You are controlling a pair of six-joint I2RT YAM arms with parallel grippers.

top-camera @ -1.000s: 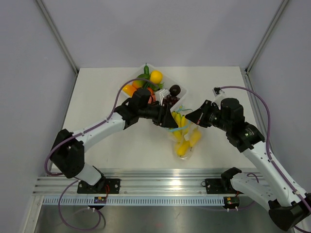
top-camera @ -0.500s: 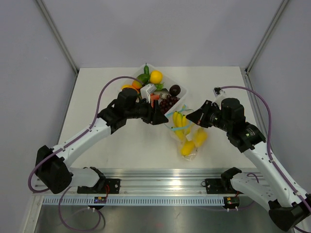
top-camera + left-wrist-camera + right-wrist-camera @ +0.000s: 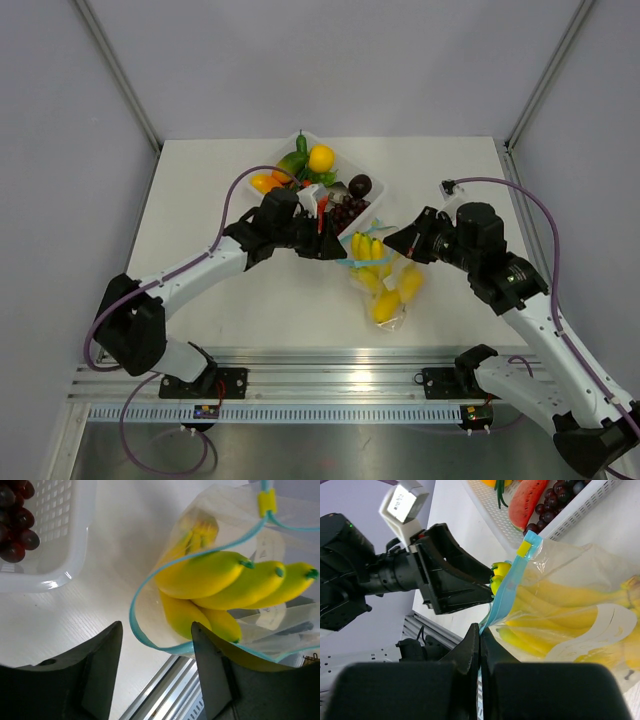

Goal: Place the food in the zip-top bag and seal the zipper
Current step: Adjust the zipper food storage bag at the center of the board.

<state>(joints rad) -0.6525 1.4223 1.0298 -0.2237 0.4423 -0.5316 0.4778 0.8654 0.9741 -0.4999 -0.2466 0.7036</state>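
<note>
Yellow bananas (image 3: pixel 220 575) jut past the zipper (image 3: pixel 132 617); the left tool (image 3: pixel 156 632), wide and empty, should nudge them deeper while the right tool (image 3: pixel 480 630) pinches the zipper.

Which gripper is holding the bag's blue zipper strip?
The right gripper, shut on the zipper; the left gripper is open and empty, facing the bananas.

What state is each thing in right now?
left pincer, open, empty.
right pincer, shut on the zipper.
zipper, unsealed, slider at one end.
zip-top bag, mouth open.
banana bunch, partway through the mouth, tips outside.
yellow fruits, inside the bag.
tray, holding grapes.
</note>
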